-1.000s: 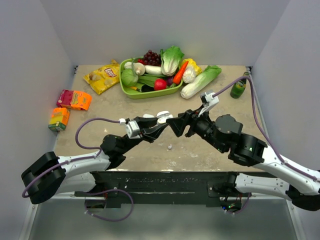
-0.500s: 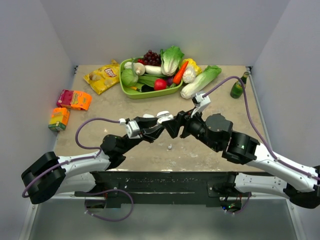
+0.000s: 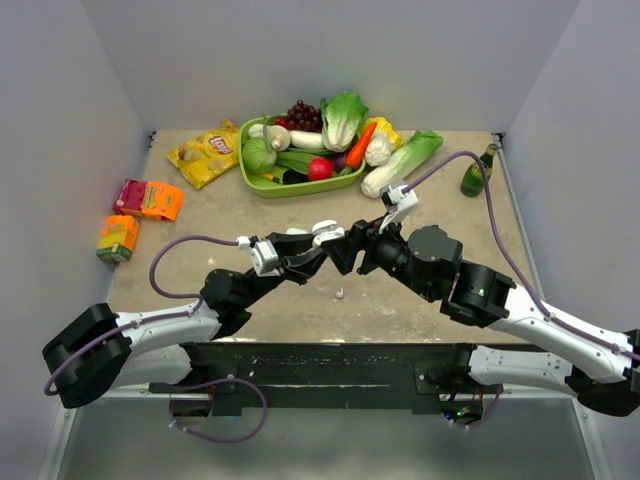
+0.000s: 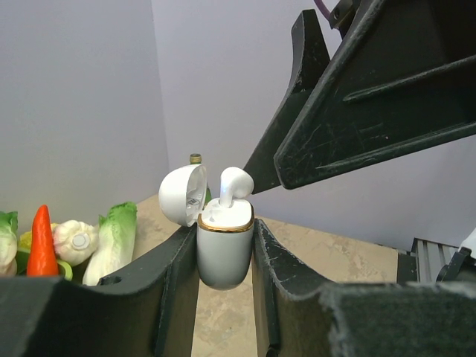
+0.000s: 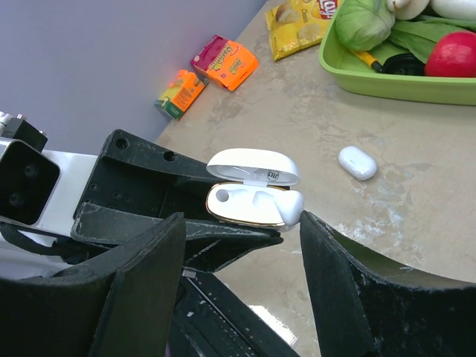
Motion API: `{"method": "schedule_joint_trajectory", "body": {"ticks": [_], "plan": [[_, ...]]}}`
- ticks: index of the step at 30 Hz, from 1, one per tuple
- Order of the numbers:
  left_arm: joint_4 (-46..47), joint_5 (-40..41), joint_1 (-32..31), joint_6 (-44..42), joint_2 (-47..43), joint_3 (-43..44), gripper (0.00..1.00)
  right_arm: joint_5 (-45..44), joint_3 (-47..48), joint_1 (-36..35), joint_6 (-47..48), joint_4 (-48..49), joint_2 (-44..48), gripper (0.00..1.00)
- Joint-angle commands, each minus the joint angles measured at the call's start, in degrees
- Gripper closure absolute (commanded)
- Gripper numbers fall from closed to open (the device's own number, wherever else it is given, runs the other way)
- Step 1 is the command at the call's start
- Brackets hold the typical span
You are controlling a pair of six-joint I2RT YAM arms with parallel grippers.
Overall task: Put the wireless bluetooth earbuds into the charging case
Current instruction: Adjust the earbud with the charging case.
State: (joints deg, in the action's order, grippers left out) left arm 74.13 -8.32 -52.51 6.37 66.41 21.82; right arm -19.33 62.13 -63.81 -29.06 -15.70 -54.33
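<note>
My left gripper point(image 4: 224, 232) is shut on the white charging case point(image 4: 223, 253), gripping its gold-rimmed body on both sides above the table. The lid point(image 4: 184, 195) stands open. One earbud point(image 4: 234, 184) sticks up, stem down, in a socket of the case point(image 5: 249, 204); the other socket point(image 5: 222, 195) is empty. My right gripper point(image 5: 242, 227) is open and straddles the case, one finger point(image 5: 335, 275) touching the earbud point(image 5: 291, 206). In the top view the two grippers point(image 3: 335, 245) meet at mid-table. A tiny white bud point(image 3: 340, 293) lies on the table below them.
A second closed white case point(image 5: 358, 162) lies on the table behind. A green tray point(image 3: 262, 184) of vegetables stands at the back, with a chips bag point(image 3: 205, 152) to its left, a cabbage point(image 3: 400, 163) and a green bottle point(image 3: 476, 177) to its right. Juice boxes point(image 3: 148, 198) sit at the left.
My right arm has moved slightly left at the held case. The left gripper and case have hardly moved.
</note>
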Motion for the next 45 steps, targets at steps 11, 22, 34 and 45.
{"method": "schedule_joint_trajectory", "body": {"ticks": [11,22,34,45], "plan": [[29.6,-0.6,0.0,-0.6,1.3,1.1,1.0,6.9,0.5,-0.3,-0.5,6.3,-0.8,0.35],[30.5,-0.7,0.0,0.0,2.8,1.8,1.0,7.3,0.5,-0.3,-0.6,6.8,-1.1,0.35],[30.6,0.1,0.0,-0.4,1.7,0.8,1.0,-3.3,0.3,-0.3,2.2,1.7,4.7,0.37],[27.7,-1.1,0.0,-0.3,-2.2,0.5,1.0,-12.4,-4.6,-0.3,4.8,-4.4,10.2,0.43]]}}
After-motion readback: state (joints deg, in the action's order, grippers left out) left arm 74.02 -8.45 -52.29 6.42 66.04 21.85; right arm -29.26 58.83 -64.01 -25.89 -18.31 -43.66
